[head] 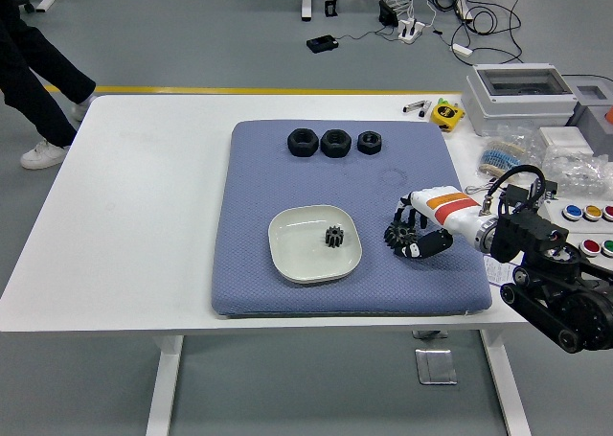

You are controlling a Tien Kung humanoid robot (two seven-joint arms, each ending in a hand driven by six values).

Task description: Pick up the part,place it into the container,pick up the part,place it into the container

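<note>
Head view. White counter [144,216] carries a blue-grey mat [287,177].

Part A: small black gear [334,235] lies inside the white dish [292,254], right of the dish centre. Teeth radiate outward and the bore faces roughly up, so its axis is near vertical; no long axis to speak of.

Part B: larger black gear [397,235] on or just above the mat, just right of the dish, not touching it. It appears tilted, face turned partly toward the camera; contact with the mat cannot be confirmed.

Right robot hand [414,233]: fingers curled around Part B, upper fingers over the top edge of the gear, thumb below it, so the hand is closed on the gear. The gear sits at the fingertip end, left of the palm. White forearm shell with an orange-red stripe runs from the lower right, nearly level, wrist pointing left toward the dish.

Left arm: out of view.

Three black nuts [335,143] sit in a row at the far edge of the mat, well apart from the hand.

A person's legs [29,81] show at the upper left, off the counter.
</note>
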